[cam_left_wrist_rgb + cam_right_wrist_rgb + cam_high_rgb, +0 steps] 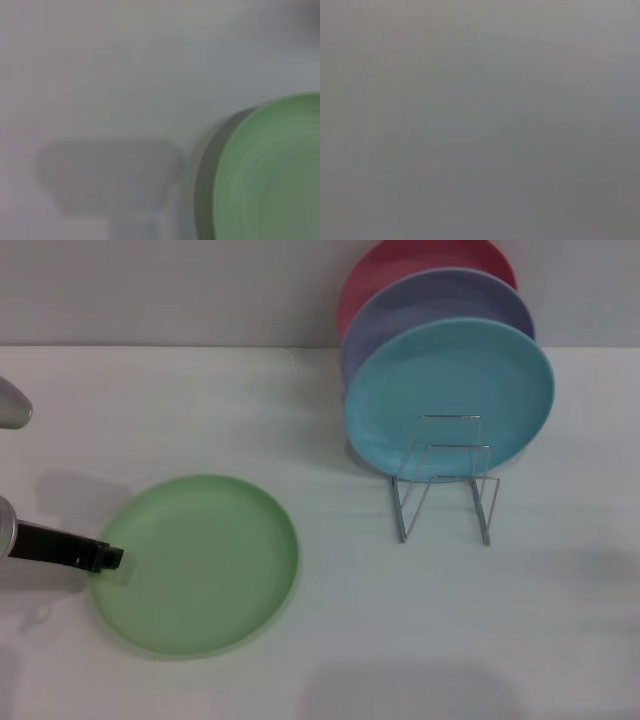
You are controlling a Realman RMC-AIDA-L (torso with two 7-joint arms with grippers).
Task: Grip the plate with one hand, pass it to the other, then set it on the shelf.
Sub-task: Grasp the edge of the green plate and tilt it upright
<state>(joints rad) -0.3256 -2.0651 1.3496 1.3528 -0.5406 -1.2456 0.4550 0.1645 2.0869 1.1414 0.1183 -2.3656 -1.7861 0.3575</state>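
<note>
1. Green plate [195,565] lies flat on the white desk [400,640], at the robot's left front, well apart from the rack.
2. Left gripper [112,558], slim and black, reaches in from the left edge; its tip sits at the plate's left rim, touching or just over it.
3. Fingers: cannot tell whether apart or clamped on the rim; only a dark tip shows in the head view.
4. Left wrist view shows the plate [270,175] edge and bare desk, no fingers.
5. Right gripper is not in view; the right wrist view is a blank grey field.
6. Wire rack [445,480] stands toward the right rear. It holds a turquoise plate [450,395] upright, a lavender plate [440,300] behind it and a red plate [400,265] at the back.
7. Front loops of the rack look free, so a slot seems open for the green plate.
8. Progress, as a judgement: very early. Plate not lifted; the first grip is at most being set up.
9. Left to do: secure the grip, lift, hand over to the right gripper, then stand the plate in the rack.
</note>
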